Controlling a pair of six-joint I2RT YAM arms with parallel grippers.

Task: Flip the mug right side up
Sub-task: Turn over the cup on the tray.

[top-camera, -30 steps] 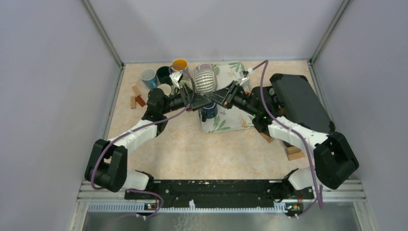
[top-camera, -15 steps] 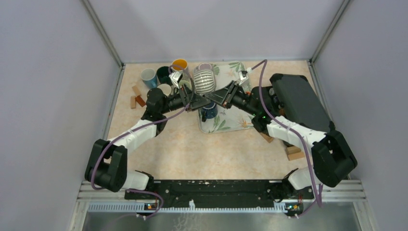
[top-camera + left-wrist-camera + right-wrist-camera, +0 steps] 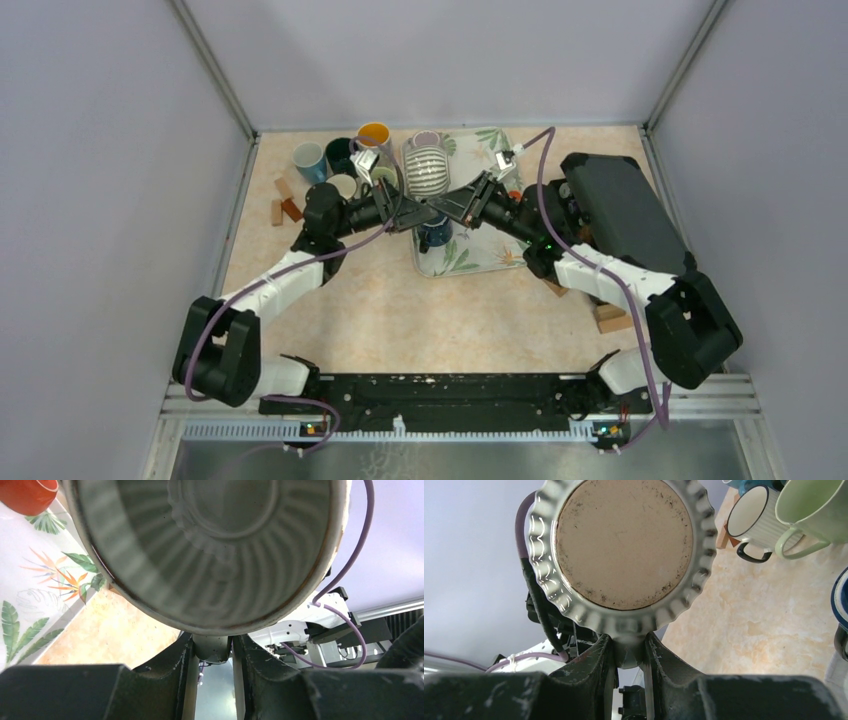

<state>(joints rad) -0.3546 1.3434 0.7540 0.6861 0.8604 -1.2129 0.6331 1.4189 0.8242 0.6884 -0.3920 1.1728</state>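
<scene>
The ribbed mug [image 3: 427,168] is held in the air toward 12 o'clock, over the far half of a leaf-print tray [image 3: 480,255], with both arms converging on it from 7 and 5 o'clock. It is held on its side rather than upright. The left wrist camera looks straight into its fluted interior [image 3: 210,545], and the right wrist camera faces its unglazed beige base inside a scalloped foot [image 3: 624,545]. No part of it touches the tray.

The left fingers [image 3: 181,680] are clenched on the edge of the mug's mouth, a grey piece of the wall pinched between them. The right fingers [image 3: 600,675] are clenched on the opposite end, nipping the scalloped edge at the base. Each grasp sits at 6 o'clock of the mug in its own wrist view.

A dark blue mug [image 3: 434,235] stands on the tray directly beneath the two wrists. At 9 to 10 o'clock of the ribbed mug is a cluster of a light blue mug [image 3: 309,160], a dark green mug [image 3: 340,154], an orange mug [image 3: 374,133] and a cream mug [image 3: 343,186]. Small wooden blocks [image 3: 285,206] lie just beyond them at 9 o'clock. A black case [image 3: 620,210] rests at 3 o'clock, beside the tray.
</scene>
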